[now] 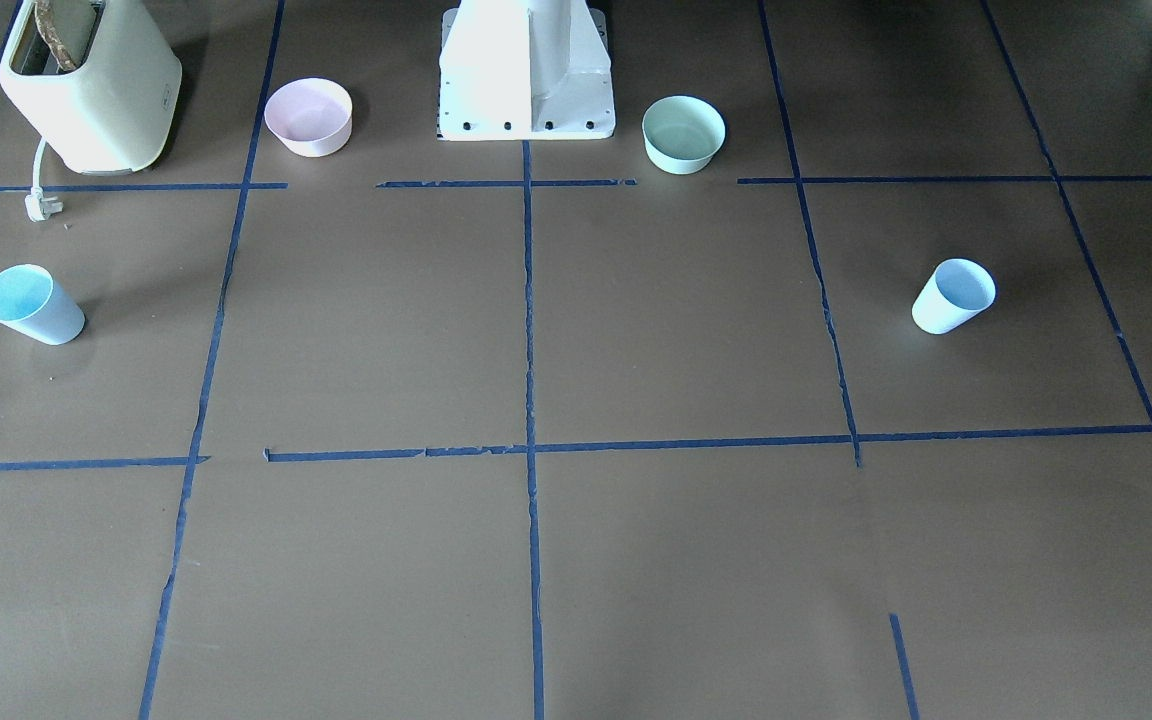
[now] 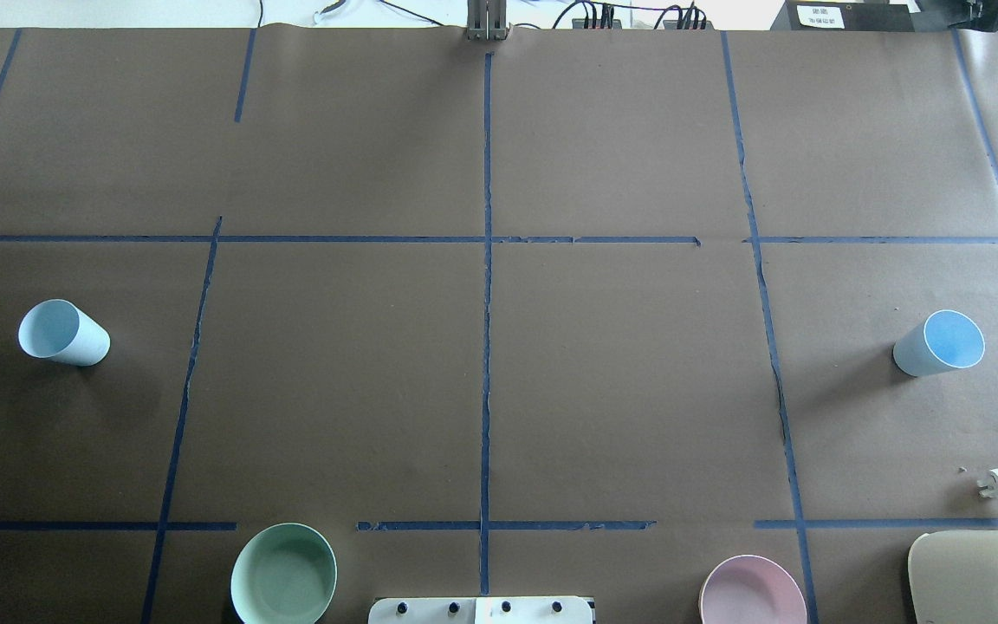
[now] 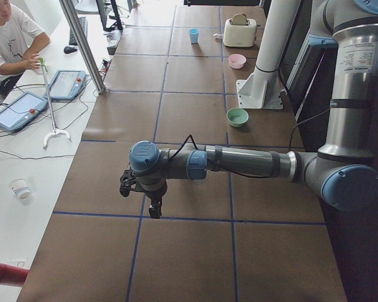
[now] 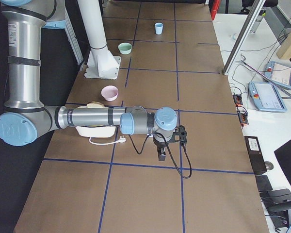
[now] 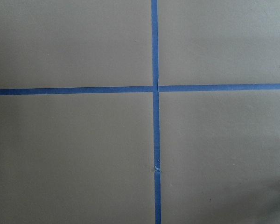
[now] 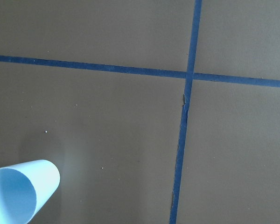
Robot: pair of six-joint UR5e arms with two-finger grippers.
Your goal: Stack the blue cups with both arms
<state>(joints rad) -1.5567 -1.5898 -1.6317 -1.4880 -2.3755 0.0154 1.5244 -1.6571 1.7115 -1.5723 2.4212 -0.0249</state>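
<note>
Two pale-blue cups stand upright and far apart on the brown table. One cup (image 2: 61, 334) is on my left side and also shows in the front view (image 1: 954, 295) and far off in the exterior right view (image 4: 158, 28). The other cup (image 2: 939, 343) is on my right side; it shows in the front view (image 1: 31, 305), the exterior left view (image 3: 194, 36) and at the lower left of the right wrist view (image 6: 21, 193). My left gripper (image 3: 154, 211) and right gripper (image 4: 161, 155) hover above the table. They show only in the side views, so I cannot tell whether they are open or shut.
A pink bowl (image 2: 752, 594) and a mint-green bowl (image 2: 283, 575) sit either side of the white pedestal (image 1: 526, 80). A cream toaster (image 1: 86, 85) with a loose plug (image 1: 39, 205) stands at my near right. An operator (image 3: 9, 38) sits beyond the table's far edge.
</note>
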